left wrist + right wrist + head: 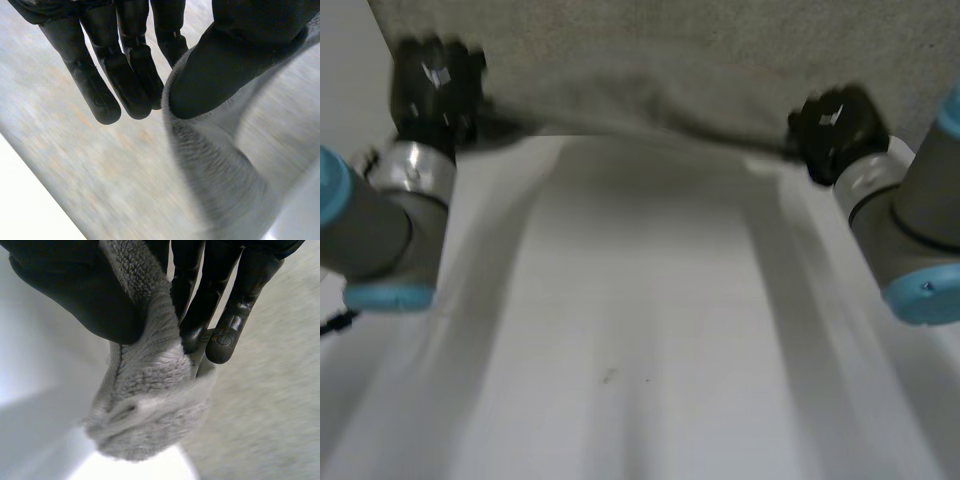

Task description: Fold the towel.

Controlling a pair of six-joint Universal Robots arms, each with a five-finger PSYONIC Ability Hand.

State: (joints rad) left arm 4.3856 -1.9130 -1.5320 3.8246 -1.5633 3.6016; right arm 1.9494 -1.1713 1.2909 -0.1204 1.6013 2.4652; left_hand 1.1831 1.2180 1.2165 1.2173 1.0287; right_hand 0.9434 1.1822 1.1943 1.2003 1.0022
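Left hand [235, 60] and right hand [75, 290] pinch the towel [670, 50] edge.

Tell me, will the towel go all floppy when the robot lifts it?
Probably floppy: the towel crumples into a bunch where the right hand pinches it, and it bends round the thumb of the left hand. Its fuzzy pile likely grips well, so it shouldn't slip.
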